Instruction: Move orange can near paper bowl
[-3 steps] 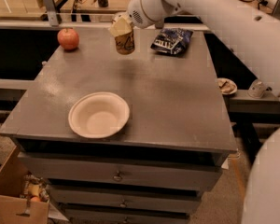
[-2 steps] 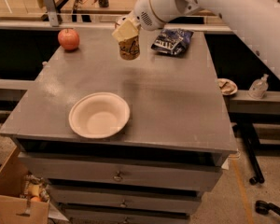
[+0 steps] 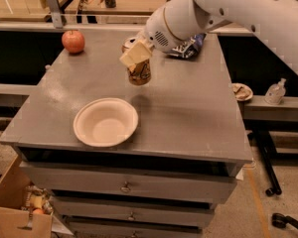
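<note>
While the end effector [image 3: 137, 57] is clutching the orange can [image 3: 140, 74] just far-right of the paper bowl [image 3: 82, 131], it's clear of the rim.

The one camera looks down at a steep slant from high in front of the grey table [image 3: 188, 113], facing its far edge, near enough that the tabletop fills mid-frame, with the arm [image 3: 248, 9] entering from the upper right and the gripper [image 3: 137, 58] clasping the orange can [image 3: 140, 74] at upper centre.

Tool [image 3: 137, 62] around orange can [image 3: 140, 76], aloft just beyond paper bowl [image 3: 105, 122]
</note>
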`<act>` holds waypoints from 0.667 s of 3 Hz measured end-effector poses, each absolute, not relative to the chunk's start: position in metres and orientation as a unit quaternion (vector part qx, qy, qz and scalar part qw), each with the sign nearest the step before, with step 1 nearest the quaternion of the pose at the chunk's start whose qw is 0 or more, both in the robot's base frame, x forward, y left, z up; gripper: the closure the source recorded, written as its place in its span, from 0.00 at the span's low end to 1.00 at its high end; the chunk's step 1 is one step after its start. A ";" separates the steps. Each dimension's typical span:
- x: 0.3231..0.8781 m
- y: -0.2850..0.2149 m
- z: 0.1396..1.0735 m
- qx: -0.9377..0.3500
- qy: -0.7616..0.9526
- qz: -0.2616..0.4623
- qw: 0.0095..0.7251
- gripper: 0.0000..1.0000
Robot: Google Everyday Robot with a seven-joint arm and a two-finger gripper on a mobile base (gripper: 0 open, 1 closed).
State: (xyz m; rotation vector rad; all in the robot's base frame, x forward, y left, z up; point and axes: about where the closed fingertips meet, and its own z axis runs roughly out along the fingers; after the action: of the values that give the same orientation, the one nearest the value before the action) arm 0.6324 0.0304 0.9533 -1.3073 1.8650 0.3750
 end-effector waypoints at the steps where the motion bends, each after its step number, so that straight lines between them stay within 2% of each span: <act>1: 0.619 0.037 0.948 -0.529 0.734 0.159 0.396 1.00; 2: 0.609 0.042 0.938 -0.535 0.729 0.170 0.391 1.00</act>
State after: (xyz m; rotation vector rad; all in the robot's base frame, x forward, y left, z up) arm 0.6088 0.0422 0.9377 -1.3577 1.8525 0.4325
